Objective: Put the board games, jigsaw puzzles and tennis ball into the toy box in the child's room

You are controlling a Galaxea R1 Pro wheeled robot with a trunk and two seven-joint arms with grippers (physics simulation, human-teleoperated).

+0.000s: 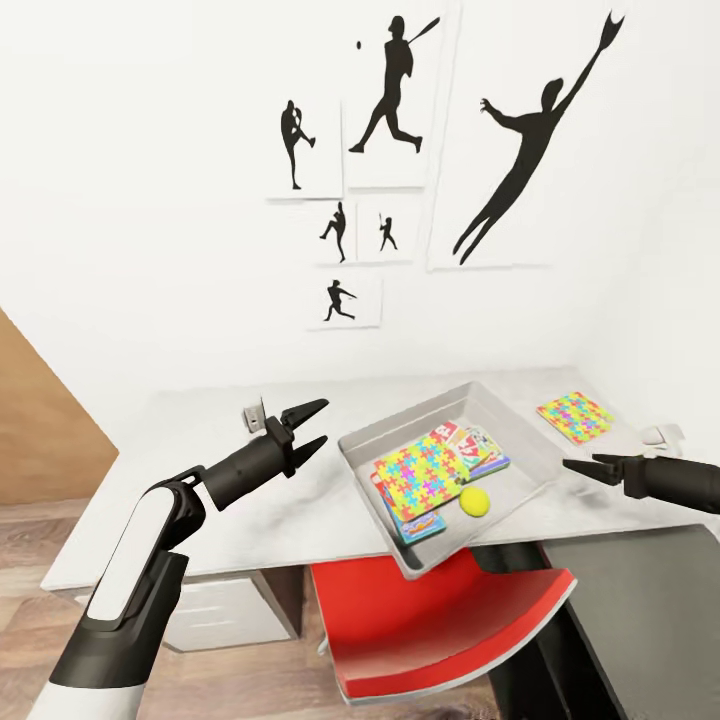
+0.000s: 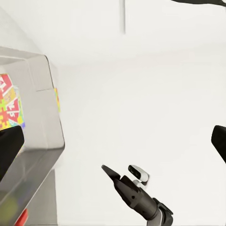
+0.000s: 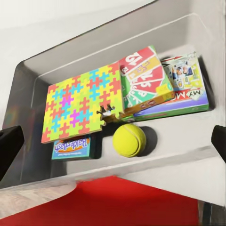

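The pale grey toy box (image 1: 365, 441) sits at an angle on the table (image 1: 200, 480), one corner hanging past the front edge. Inside lie one jigsaw puzzle (image 3: 77, 106), the slim yellow-red-green board game (image 3: 141, 77), the Monopoly box (image 3: 190, 92), the light-blue game (image 3: 70, 147) under the puzzle, and the tennis ball (image 3: 128, 140). The other jigsaw puzzle (image 1: 575, 415) rests flat on the table to the box's right. My left gripper (image 1: 315, 425) hovers open just left of the box. My right gripper (image 1: 580, 464) is open and empty, low at the box's right rim.
A red chair (image 1: 440, 620) stands under the table's front edge, below the overhanging box corner. The dark grey wing (image 1: 640, 600) runs along the right, with white drawers (image 1: 220, 610) at lower left. Black sports-silhouette pictures (image 1: 390, 90) hang on the wall. A brown door (image 1: 40, 420) stands at far left.
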